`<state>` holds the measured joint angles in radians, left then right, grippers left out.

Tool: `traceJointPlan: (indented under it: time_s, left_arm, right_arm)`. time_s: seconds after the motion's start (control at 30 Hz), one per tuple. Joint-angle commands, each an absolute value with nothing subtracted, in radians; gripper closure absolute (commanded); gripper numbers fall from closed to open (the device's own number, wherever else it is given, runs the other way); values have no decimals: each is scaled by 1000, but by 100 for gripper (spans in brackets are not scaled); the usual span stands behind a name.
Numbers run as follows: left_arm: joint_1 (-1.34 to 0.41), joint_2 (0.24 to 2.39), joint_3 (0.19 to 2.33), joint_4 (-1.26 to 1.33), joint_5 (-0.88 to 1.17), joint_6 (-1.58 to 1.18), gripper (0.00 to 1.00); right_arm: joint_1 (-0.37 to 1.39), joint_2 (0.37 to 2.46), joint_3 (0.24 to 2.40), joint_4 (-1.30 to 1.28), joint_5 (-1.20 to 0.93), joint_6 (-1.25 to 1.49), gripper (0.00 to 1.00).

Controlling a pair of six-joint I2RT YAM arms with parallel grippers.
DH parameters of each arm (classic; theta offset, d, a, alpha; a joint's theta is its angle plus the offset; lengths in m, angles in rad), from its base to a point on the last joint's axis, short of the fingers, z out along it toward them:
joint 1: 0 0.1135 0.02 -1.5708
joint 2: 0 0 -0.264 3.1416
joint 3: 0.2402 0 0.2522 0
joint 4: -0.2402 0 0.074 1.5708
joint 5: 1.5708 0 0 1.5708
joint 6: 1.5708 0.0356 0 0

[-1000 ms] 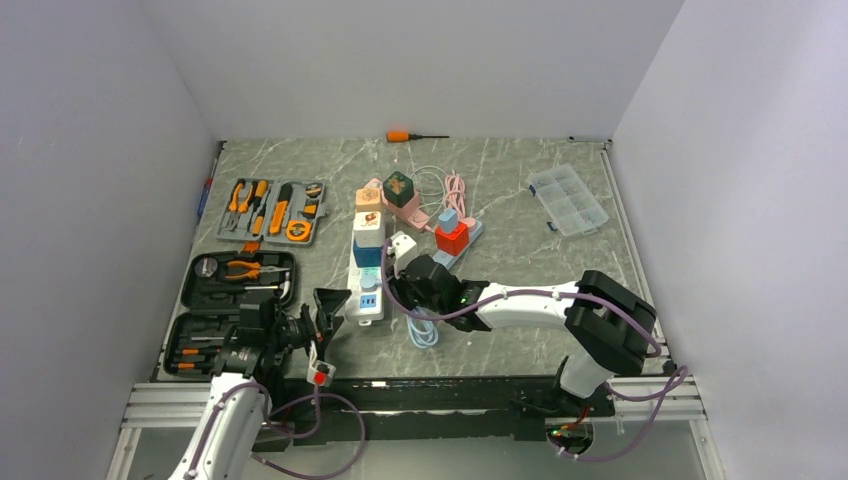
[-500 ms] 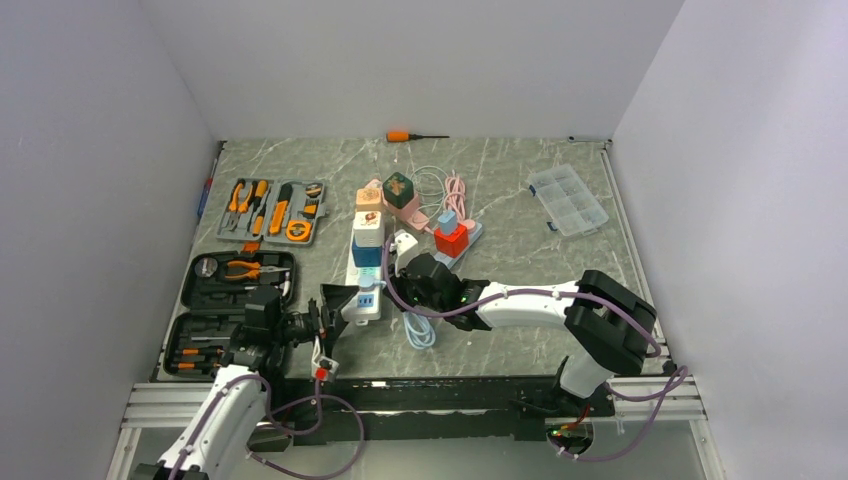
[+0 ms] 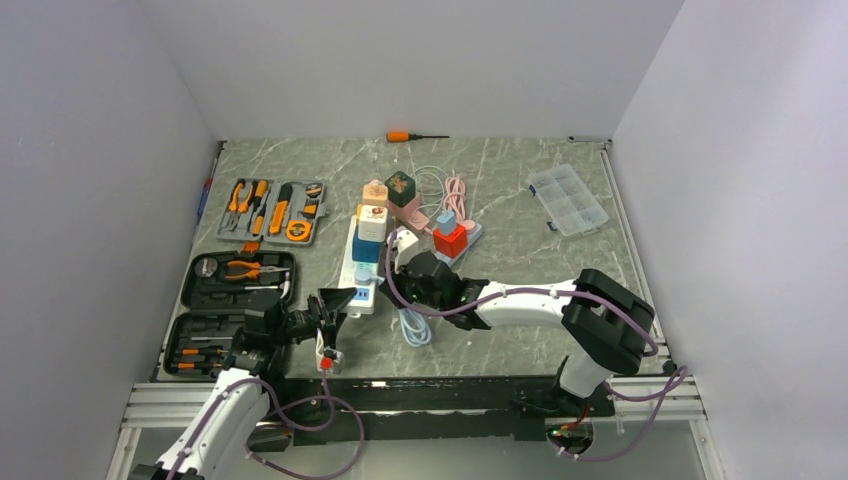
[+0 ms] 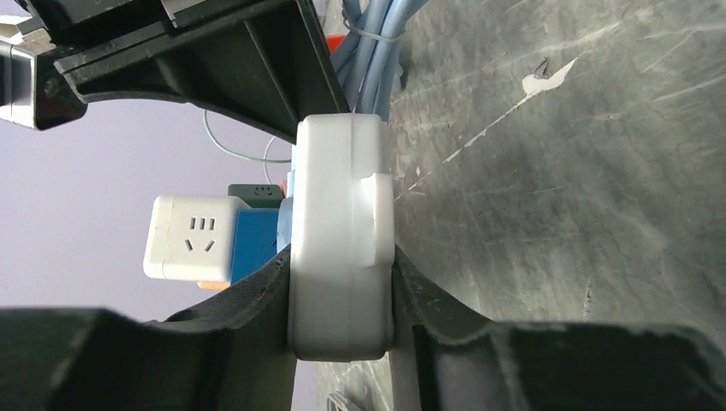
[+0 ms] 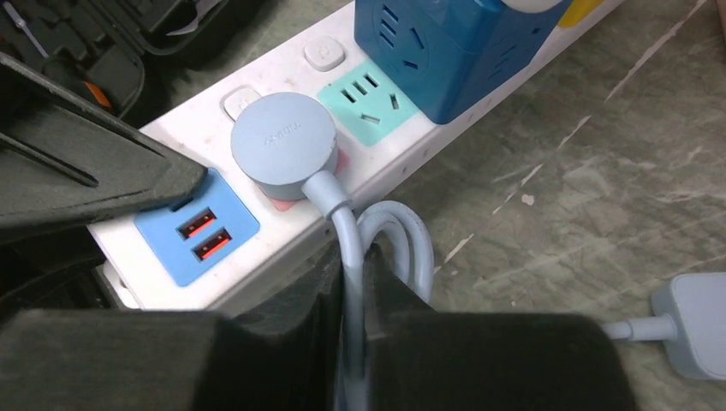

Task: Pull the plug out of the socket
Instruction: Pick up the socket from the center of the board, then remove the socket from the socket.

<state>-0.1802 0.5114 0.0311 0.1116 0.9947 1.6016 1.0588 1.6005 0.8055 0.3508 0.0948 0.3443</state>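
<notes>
Right wrist view: shows right gripper [image 5: 351,282] pinched narrow on the grey cable [image 5: 342,231] just below the round plug [image 5: 282,145], seated in the power strip [image 5: 402,154] beside its blue USB ports [image 5: 199,235]. Left wrist view: shows left gripper [image 4: 342,291] clamping the strip's near end above the surface [image 4: 556,171].

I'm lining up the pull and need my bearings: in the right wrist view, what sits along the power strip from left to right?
Along the power strip: blue USB panel → round grey-blue plug → empty green socket → blue cube adapter.
</notes>
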Motion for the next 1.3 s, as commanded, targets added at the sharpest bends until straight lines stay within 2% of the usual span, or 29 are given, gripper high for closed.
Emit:
traceJointPlan:
  time_s: [0.0, 0.07, 0.13, 0.2, 0.27, 0.5, 0.87, 1.13, 1.27]
  left_arm:
    - [-187, 478, 47, 162, 1037, 1604, 68]
    - [-187, 479, 54, 156, 1035, 1603, 77]
    - [-187, 480, 64, 142, 1029, 1613, 83]
    - [-187, 482, 74, 130, 1022, 1612, 85]
    - [-187, 481, 86, 107, 1013, 1620, 86]
    - [-187, 513, 146, 2, 989, 1677, 87]
    - [-189, 521, 182, -56, 971, 1679, 90]
    - [-189, 532, 203, -100, 971, 1688, 91]
    - [-189, 563, 233, -163, 981, 1731, 90]
  right_arm:
    - [1075, 1576, 802, 483, 23, 342, 70]
    - [1076, 1568, 799, 455, 43, 308, 52]
    - [1078, 1556, 800, 421, 74, 264, 40]
    - [1079, 1544, 798, 390, 119, 228, 33]
    - [1081, 1531, 795, 368, 162, 188, 30]
    - [1094, 1541, 839, 320, 271, 43, 32]
    - [1154, 1710, 946, 354, 410, -116, 39]
    - [1200, 1789, 969, 492, 533, -241, 55]
    - [1230, 1795, 964, 568, 563, -302, 59]
